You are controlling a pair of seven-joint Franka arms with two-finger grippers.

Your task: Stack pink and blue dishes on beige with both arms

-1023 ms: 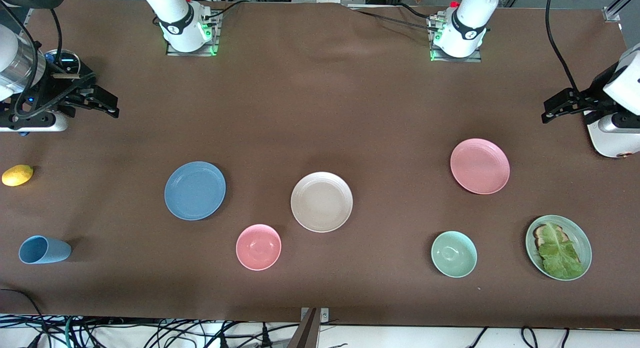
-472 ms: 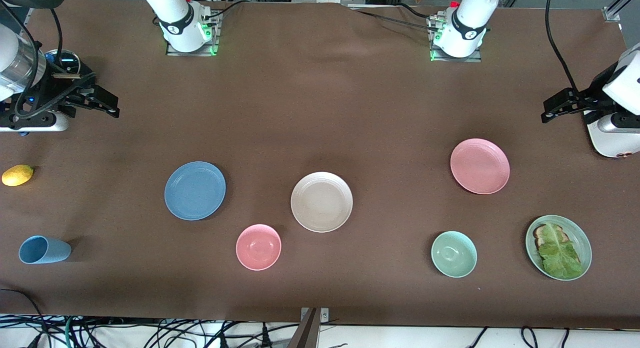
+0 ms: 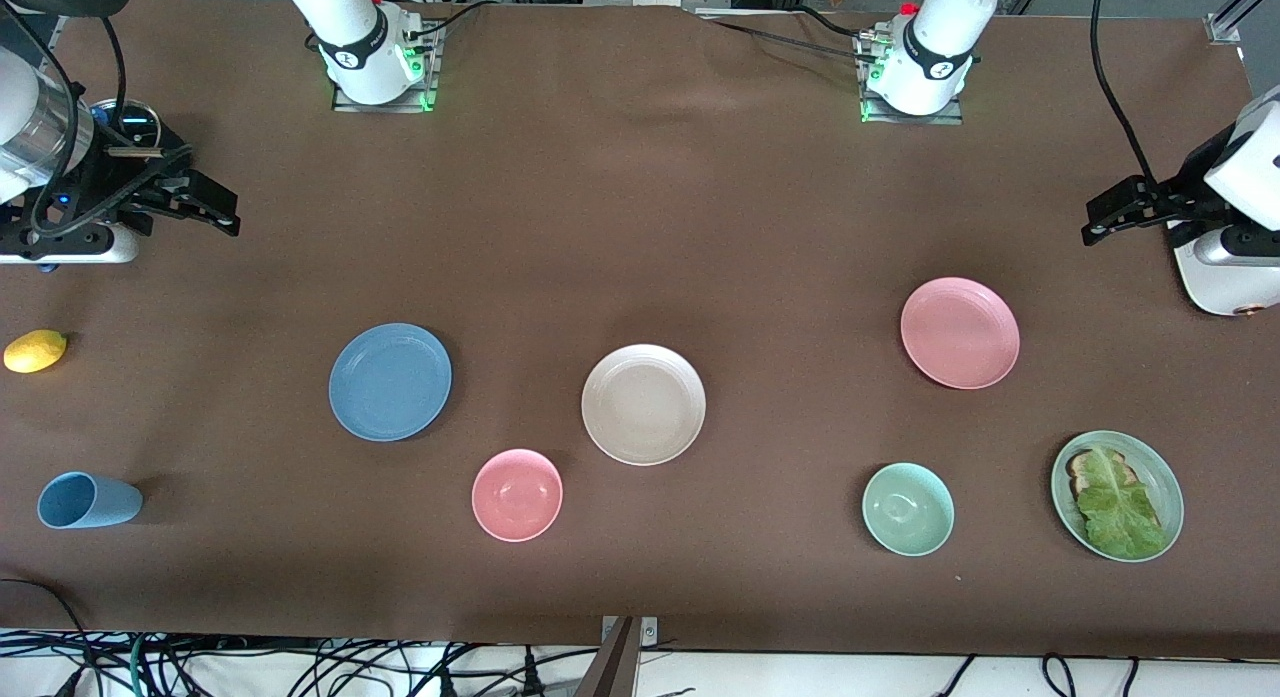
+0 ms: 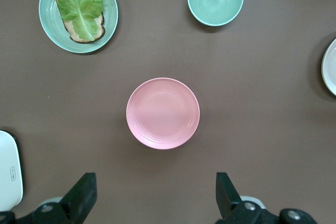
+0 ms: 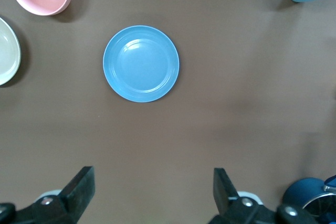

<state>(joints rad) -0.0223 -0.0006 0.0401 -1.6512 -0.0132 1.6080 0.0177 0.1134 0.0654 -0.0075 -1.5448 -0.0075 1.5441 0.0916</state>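
The blue plate (image 3: 390,382) lies toward the right arm's end of the table, and the right wrist view looks down on the blue plate (image 5: 140,63). The pink plate (image 3: 960,332) lies toward the left arm's end; the pink plate (image 4: 163,113) fills the middle of the left wrist view. Between them rests the beige plate (image 3: 643,404), bare. My right gripper (image 3: 222,209) hangs open high over its end of the table, apart from the blue plate. My left gripper (image 3: 1095,224) hangs open over the other end. Both hold nothing: right gripper (image 5: 152,179), left gripper (image 4: 156,187).
A pink bowl (image 3: 517,494) sits nearer the front camera than the beige plate. A green bowl (image 3: 908,508) and a green plate (image 3: 1160,467) with lettuce and bread lie nearer than the pink plate. A blue cup (image 3: 85,500) on its side and a lemon (image 3: 35,350) lie at the right arm's end.
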